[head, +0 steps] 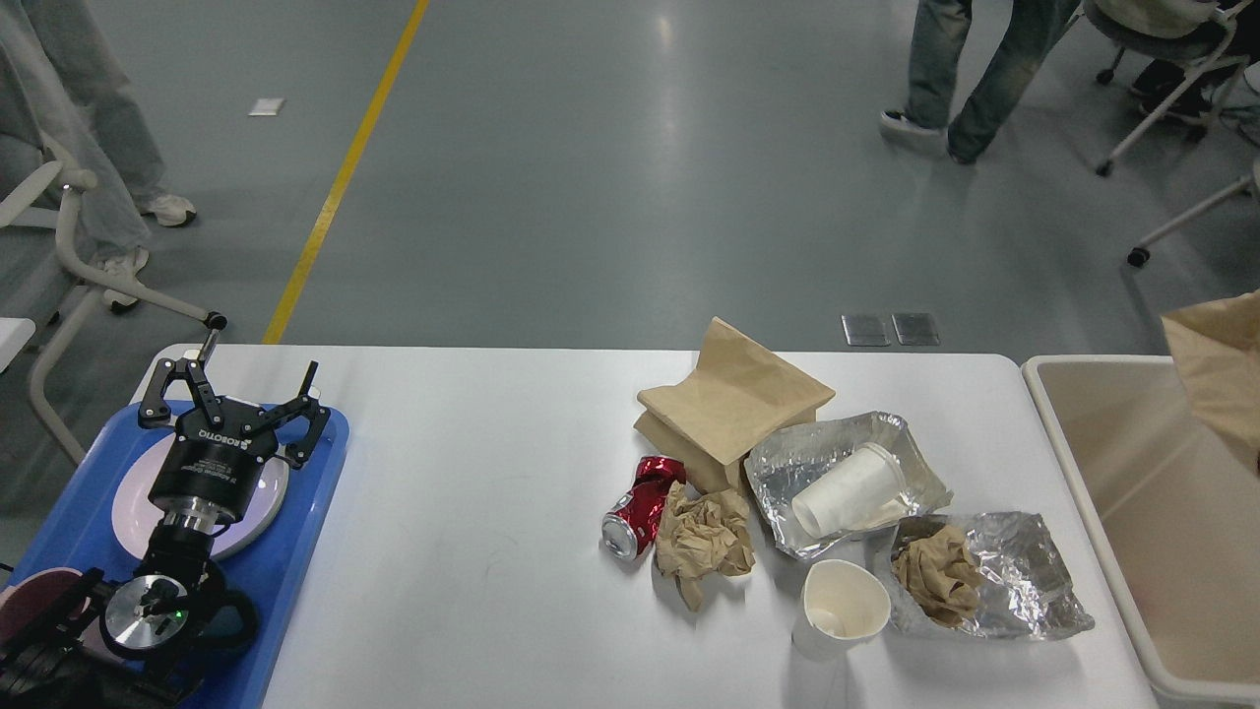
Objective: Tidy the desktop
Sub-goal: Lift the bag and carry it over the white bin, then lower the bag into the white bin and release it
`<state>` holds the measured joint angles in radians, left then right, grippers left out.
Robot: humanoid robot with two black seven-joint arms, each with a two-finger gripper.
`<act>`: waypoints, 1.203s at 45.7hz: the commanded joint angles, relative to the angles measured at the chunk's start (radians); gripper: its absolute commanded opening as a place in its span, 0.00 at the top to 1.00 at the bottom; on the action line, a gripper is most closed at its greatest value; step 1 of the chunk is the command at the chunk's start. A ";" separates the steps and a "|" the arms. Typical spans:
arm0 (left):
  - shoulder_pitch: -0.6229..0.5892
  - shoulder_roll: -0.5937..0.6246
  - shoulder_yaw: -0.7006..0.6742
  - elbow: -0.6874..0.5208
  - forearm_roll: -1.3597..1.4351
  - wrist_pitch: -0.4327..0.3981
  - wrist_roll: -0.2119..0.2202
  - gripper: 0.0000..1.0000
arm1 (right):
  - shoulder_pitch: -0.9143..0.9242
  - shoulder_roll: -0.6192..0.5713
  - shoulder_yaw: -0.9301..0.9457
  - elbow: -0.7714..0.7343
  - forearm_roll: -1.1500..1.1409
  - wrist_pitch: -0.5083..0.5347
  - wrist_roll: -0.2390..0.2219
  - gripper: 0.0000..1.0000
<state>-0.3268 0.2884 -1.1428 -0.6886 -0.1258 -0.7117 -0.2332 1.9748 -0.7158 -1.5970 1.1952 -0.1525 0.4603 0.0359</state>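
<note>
My left gripper [253,379], fingers spread wide and holding nothing, hangs over a white plate [133,492] on the blue tray [305,512] at the left end of the desktop [472,473]. Well to the right lie a crushed red can [642,507], crumpled brown paper [704,537], a folded paper bag [733,399], two paper cups and foil trays (one cup lies in a tray); a beige bin [1112,492] stands just beyond the edge.

The beige bin [1132,512] and a brown paper bag [1216,369] (upper right) run past the right edge.
</note>
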 commanded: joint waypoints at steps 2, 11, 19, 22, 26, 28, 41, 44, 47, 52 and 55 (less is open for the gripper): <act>-0.001 0.000 0.000 0.000 0.000 0.000 0.000 0.04 | -0.305 -0.042 0.192 -0.225 0.001 -0.017 -0.001 1.00; -0.001 0.000 0.000 0.000 0.000 0.000 0.000 0.04 | -0.736 -0.019 0.459 -0.492 0.011 -0.136 -0.004 1.00; -0.001 0.000 0.000 0.000 0.000 0.000 0.000 0.04 | -1.079 0.142 0.647 -0.810 0.013 -0.198 -0.039 1.00; -0.001 0.000 0.000 0.000 0.000 0.000 0.000 0.04 | -1.178 0.199 0.709 -0.917 0.013 -0.213 -0.041 1.00; -0.001 0.000 0.000 0.000 0.000 0.000 0.000 0.04 | -1.300 0.268 0.758 -1.046 0.013 -0.267 -0.054 1.00; -0.001 0.000 0.000 0.000 0.000 0.000 0.000 0.04 | -1.344 0.300 0.767 -1.092 0.013 -0.305 -0.070 1.00; -0.001 0.000 0.000 0.000 0.000 0.000 0.000 0.04 | -1.413 0.335 0.775 -1.117 0.013 -0.422 -0.120 1.00; -0.001 0.000 0.000 0.000 0.000 0.000 0.000 0.04 | -1.416 0.337 0.776 -1.117 0.014 -0.422 -0.120 1.00; -0.001 0.000 0.000 0.000 0.000 0.001 0.000 0.04 | -1.423 0.337 0.775 -1.117 0.014 -0.422 -0.120 1.00; -0.001 0.000 0.000 0.000 0.000 0.001 0.000 0.04 | -1.432 0.337 0.775 -1.115 0.014 -0.422 -0.119 1.00; -0.001 0.000 0.000 0.000 0.000 0.001 0.000 0.04 | -1.436 0.337 0.775 -1.114 0.014 -0.420 -0.119 1.00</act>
<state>-0.3284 0.2884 -1.1428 -0.6887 -0.1258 -0.7117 -0.2332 0.5460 -0.3781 -0.8219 0.0784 -0.1383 0.0385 -0.0843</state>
